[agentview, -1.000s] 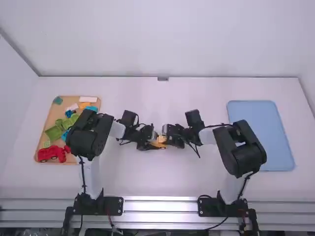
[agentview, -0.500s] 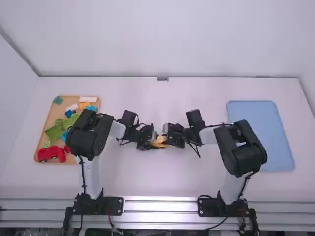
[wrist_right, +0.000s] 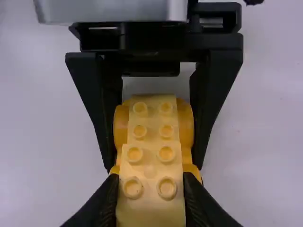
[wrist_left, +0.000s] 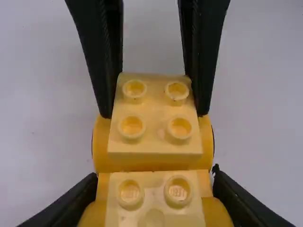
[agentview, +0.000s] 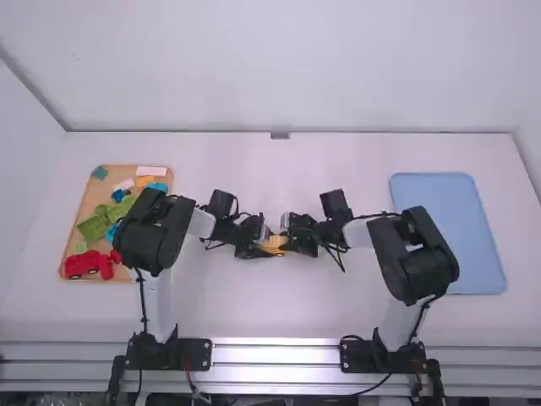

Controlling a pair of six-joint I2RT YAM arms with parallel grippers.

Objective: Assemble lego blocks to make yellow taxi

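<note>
In the high view, the left hand [agentview: 262,247] and right hand [agentview: 292,242] met over the worktop [agentview: 270,309], the yellow taxi [agentview: 275,244] between them. Beyond the left hand's outer side, the tray [agentview: 78,213] bore spare blocks.

In the left wrist view, the right hand had the raised brick [wrist_left: 154,144] pinched by its sides, just ahead of the left hand, above the orange-yellow base [wrist_left: 154,164]. Whether the studs beneath were fully seated could not be told; if not, letting go early might leave the brick loose or tilted.

In the right wrist view, the left hand was clamped around the far end of the base, beside the lower brick [wrist_right: 152,118]. Uneven pressing at the right hand's end could pivot the base in that grip, or a sticking finger could lift the brick off again.
</note>
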